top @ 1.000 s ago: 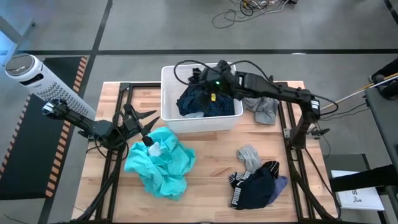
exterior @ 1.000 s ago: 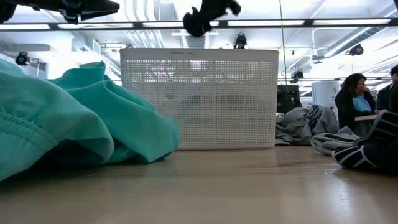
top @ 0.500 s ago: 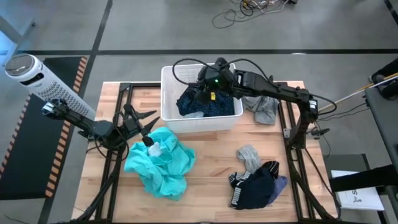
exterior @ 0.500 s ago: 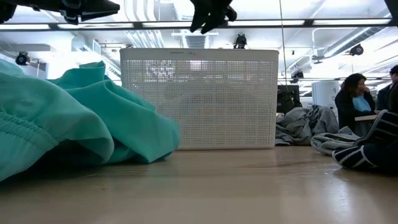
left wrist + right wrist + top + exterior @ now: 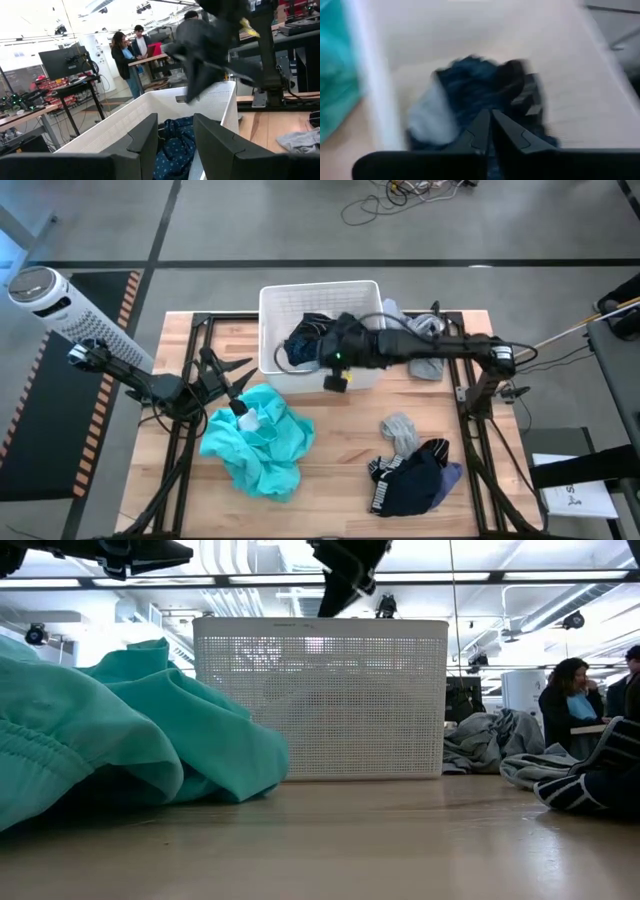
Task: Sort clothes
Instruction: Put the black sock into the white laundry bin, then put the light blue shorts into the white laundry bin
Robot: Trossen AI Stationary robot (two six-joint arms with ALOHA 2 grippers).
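Over the white bin (image 5: 300,304) we see the right hand (image 5: 330,352) shut and empty above a dark garment (image 5: 200,47); left hand (image 5: 232,390) apart, near the teal garment (image 5: 262,442).

A grey floor (image 5: 250,225) crossed by dark lines surrounds the wooden desk (image 5: 330,480), with a black mat edged in orange stripes (image 5: 60,380) to one side and loose cables (image 5: 400,195) lying beyond the far edge. Across the room, ceiling light strips (image 5: 520,578) and pipes (image 5: 230,560) run overhead. People stand at a distant workbench (image 5: 150,55) near a dark monitor (image 5: 65,62), and another person (image 5: 572,700) sits further off.
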